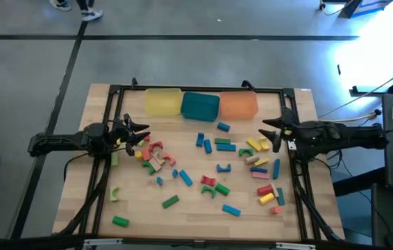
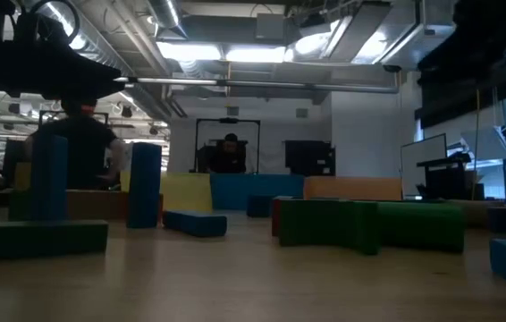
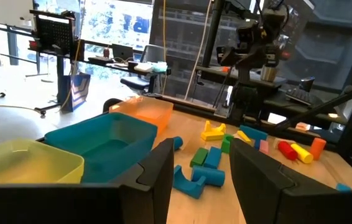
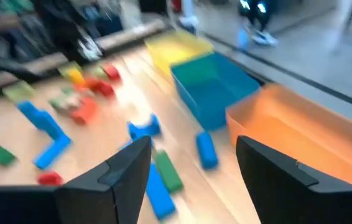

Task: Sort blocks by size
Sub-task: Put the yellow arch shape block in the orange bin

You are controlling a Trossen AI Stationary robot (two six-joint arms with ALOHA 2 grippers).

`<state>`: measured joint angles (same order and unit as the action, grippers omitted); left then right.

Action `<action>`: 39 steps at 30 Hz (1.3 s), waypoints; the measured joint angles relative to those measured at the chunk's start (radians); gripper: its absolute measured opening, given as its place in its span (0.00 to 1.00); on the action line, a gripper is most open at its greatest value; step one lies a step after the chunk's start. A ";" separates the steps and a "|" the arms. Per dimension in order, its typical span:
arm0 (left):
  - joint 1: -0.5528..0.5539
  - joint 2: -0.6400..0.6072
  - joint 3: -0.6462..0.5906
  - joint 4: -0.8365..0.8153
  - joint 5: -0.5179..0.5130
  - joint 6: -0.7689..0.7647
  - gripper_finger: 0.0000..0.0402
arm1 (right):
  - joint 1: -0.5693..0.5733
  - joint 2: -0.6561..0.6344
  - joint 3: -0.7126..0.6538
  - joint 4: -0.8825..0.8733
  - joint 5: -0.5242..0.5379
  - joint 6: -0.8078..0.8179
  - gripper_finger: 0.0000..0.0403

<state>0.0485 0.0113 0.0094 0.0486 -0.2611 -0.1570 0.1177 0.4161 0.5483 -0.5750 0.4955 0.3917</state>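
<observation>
Many small blocks lie loose on the wooden table [image 1: 134, 208]. A red, pink and tan heap [image 1: 153, 158] lies just before my left gripper [image 1: 141, 133], and yellow pieces [image 1: 257, 145] lie under my right gripper [image 1: 269, 130]. Blue [image 1: 203, 142] and green [image 1: 170, 201] blocks are spread across the middle. My left gripper [image 3: 198, 171] hovers level at the table's left side, open, with nothing between its fingers. At the right side my right gripper [image 4: 191, 165] is also open and empty, tipped slightly down above the blocks.
Three trays stand in a row at the far edge: yellow [image 1: 163, 102], teal [image 1: 201, 105] and orange [image 1: 239, 104]. A dark frame [image 1: 106, 125] runs around the table. In the low view a green block [image 2: 369, 224] and an upright blue one [image 2: 144, 197] stand close.
</observation>
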 joint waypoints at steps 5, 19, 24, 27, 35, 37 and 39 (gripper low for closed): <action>0.000 0.000 0.000 0.000 0.000 0.000 0.33 | 0.000 0.174 0.102 -0.091 0.077 0.117 0.59; 0.000 0.000 0.000 0.000 0.000 0.000 0.33 | -0.159 0.631 0.348 -0.570 -0.015 0.552 0.59; 0.000 0.000 0.000 0.000 0.000 0.000 0.33 | -0.277 0.740 0.348 -0.573 -0.150 0.546 0.59; 0.000 0.000 0.000 0.000 0.000 0.000 0.33 | -0.330 0.787 0.348 -0.573 -0.169 0.528 0.59; 0.000 0.000 0.000 0.000 0.000 0.000 0.33 | -0.431 0.871 0.348 -0.571 -0.246 0.468 0.59; 0.000 0.000 0.000 0.000 0.000 0.000 0.33 | -0.445 0.887 0.348 -0.571 -0.246 0.465 0.59; 0.000 0.000 0.000 0.000 0.000 0.000 0.33 | -0.457 0.899 0.347 -0.571 -0.248 0.458 0.59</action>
<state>0.0484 0.0110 0.0097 0.0488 -0.2613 -0.1574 -0.3392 1.3152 0.8956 -1.1463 0.2477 0.8492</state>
